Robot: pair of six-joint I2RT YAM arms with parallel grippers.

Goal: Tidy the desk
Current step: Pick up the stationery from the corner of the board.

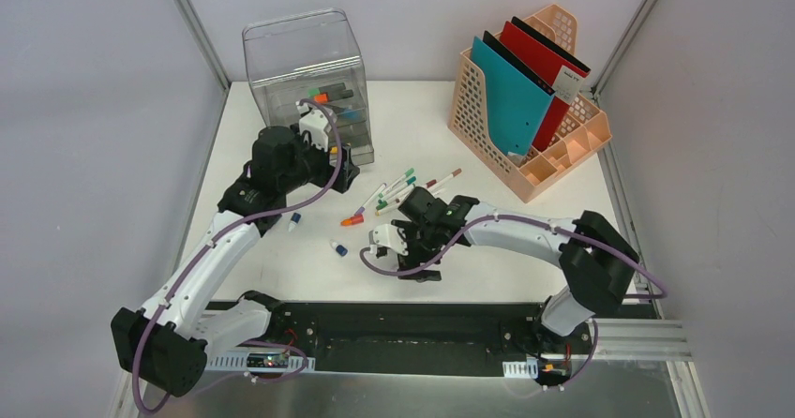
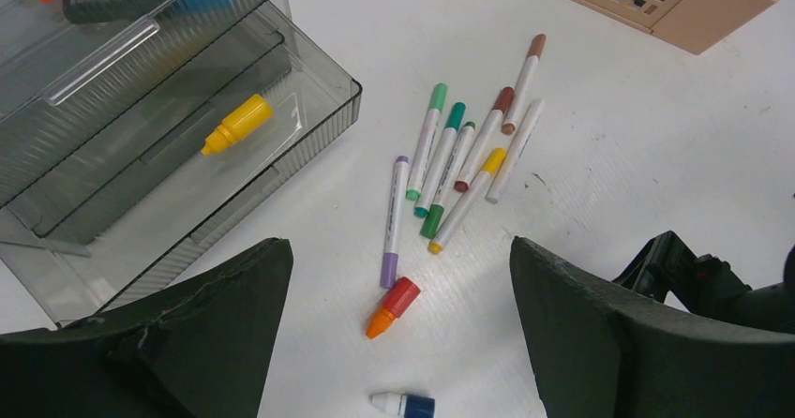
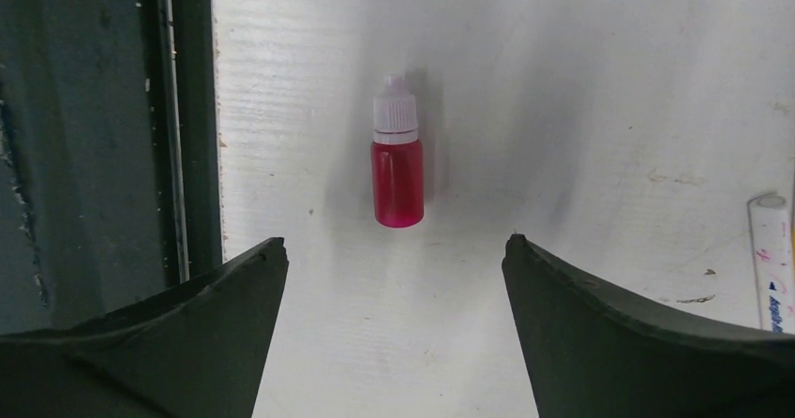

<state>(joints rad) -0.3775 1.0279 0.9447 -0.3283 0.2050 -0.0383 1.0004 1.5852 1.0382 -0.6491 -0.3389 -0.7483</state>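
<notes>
**Location.** The counter point(image 1: 309, 273) lies flat beneath both arms, with the black rail point(image 1: 403, 329) along its near edge. Its long axis appears to run along that rail, left to right, though the slanted view leaves this uncertain.

**Claws.** The right claw point(image 3: 394, 245) is spread and holds nothing. A red bottle point(image 3: 397, 179) lies just ahead of its fingertips, close to the near edge. The bottle's long axis is parallel to the rail and its white cap points away from the claw. The left claw point(image 2: 398, 245) is also spread and empty. It hangs above loose markers point(image 2: 459, 156) at mid-counter, beside the open drawer point(image 2: 187, 165) of the clear box point(image 1: 305, 71) by the far left corner. A yellow bottle point(image 2: 237, 124) lies in that drawer.

**Hazards.**
- The red bottle is round and lying down. An off-centre squeeze could roll it or squirt it out towards the rail channel.
- The fingers are not yet alongside the bottle, so closing now would likely catch only its base.
- A white marker point(image 3: 773, 259) lies near the right claw's outer finger and could be nudged on descent.
- The two arms work near each other at mid-counter, so contact between them is possible.
</notes>
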